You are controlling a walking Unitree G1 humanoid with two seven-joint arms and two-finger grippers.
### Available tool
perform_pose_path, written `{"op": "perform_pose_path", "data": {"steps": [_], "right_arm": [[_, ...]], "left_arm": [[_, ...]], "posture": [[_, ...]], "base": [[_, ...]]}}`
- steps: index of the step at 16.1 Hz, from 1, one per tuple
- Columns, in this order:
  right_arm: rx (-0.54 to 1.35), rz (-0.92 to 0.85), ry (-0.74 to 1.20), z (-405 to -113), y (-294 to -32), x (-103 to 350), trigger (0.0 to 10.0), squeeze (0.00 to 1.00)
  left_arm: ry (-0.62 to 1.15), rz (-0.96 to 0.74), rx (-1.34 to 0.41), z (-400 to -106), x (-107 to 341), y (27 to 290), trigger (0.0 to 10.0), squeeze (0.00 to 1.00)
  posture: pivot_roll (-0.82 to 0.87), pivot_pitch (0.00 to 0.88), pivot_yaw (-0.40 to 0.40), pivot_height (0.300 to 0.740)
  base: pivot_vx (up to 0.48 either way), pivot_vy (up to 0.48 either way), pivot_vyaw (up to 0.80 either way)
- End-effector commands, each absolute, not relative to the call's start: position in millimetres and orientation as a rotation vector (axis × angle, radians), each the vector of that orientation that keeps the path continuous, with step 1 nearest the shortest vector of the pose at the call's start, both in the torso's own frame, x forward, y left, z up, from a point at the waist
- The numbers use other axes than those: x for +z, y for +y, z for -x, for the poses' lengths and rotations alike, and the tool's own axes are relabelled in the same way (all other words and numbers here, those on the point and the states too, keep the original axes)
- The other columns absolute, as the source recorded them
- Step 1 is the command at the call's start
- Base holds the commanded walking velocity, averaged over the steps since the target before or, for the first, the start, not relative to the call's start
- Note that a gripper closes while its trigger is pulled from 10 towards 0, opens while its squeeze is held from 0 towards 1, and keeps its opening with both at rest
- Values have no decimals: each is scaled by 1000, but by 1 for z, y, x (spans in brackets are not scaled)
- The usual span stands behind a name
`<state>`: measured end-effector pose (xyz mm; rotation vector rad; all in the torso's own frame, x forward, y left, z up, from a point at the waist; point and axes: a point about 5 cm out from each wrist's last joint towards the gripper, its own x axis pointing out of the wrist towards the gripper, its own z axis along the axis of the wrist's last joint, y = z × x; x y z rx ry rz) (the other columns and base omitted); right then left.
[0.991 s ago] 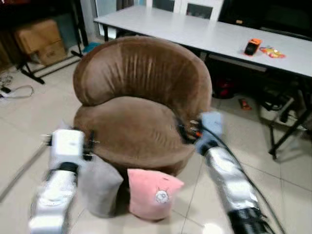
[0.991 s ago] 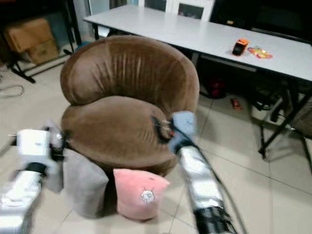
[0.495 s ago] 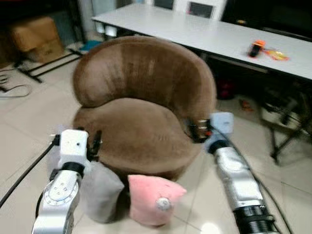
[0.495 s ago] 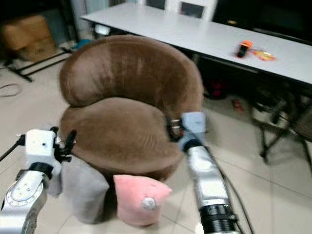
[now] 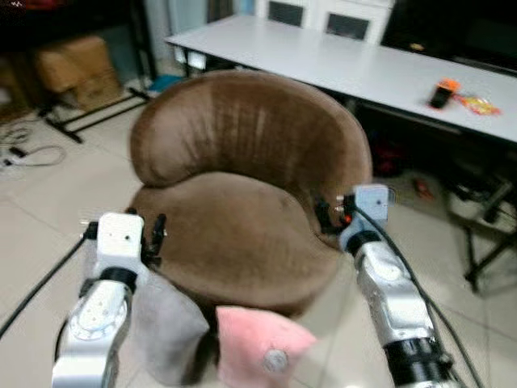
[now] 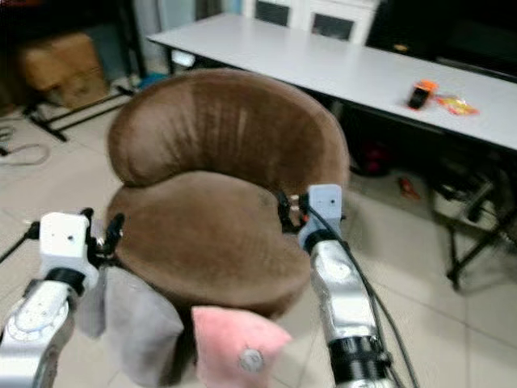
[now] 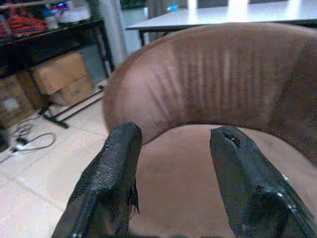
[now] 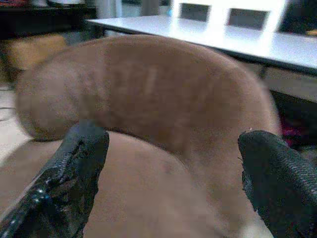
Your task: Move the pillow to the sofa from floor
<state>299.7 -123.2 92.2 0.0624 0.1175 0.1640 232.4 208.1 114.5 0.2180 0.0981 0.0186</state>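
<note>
The robot stands right in front of the brown sofa, a round tub-shaped seat, and both arms are raised at its front edge. The left tool hovers by the seat's left front edge, fingers spread apart with nothing between them; the left wrist view looks straight over the cushion to the curved backrest. The right tool sits at the right front edge, fingers wide apart and empty too.

The pink pillow is on the floor, propped against the sofa's front base, between the two arms and below them. Just beside it on the left is a grey pillow, also leaning on the base, right under the left arm.

What's new: over the last second the whole view has slid, the sofa sitting larger and the pillows dropping toward the bottom edge. That's the camera moving as the robot closes in and steadies, not the pillows shifting. Both arms stay up at seat height.

So nothing has been picked up yet. My read: the approach is about finished, and the tools must next go down from seat level to the pink pillow.
</note>
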Motion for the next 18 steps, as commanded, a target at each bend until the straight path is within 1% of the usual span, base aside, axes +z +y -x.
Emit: {"op": "perform_pose_path", "data": {"steps": [1,5,9,12,15,18], "right_arm": [[177,-73,97,-300,-124,96,10000,0],[186,-95,114,-298,-123,93,10000,0],[174,-104,124,-290,-130,92,10000,0],[193,-108,140,-289,-130,87,10000,0],[235,-119,157,-294,-117,88,10000,0],[236,-134,191,-294,-116,83,10000,0]], "left_arm": [[109,-225,-4,-235,112,205,10000,0],[118,-233,17,-236,111,210,10000,0],[123,-236,-5,-236,107,204,10000,0],[114,-240,14,-235,108,205,10000,0],[113,-239,73,-221,109,214,10000,0],[110,-249,88,-220,109,216,10000,0]], "posture": [[5,0,-51,740],[-7,0,-46,740],[-40,0,-32,691],[-1,0,-67,666],[27,0,-106,631],[37,0,-109,626]], "base": [[307,0,0],[0,0,0],[0,0,0],[0,0,0],[0,0,0],[0,0,0]]}}
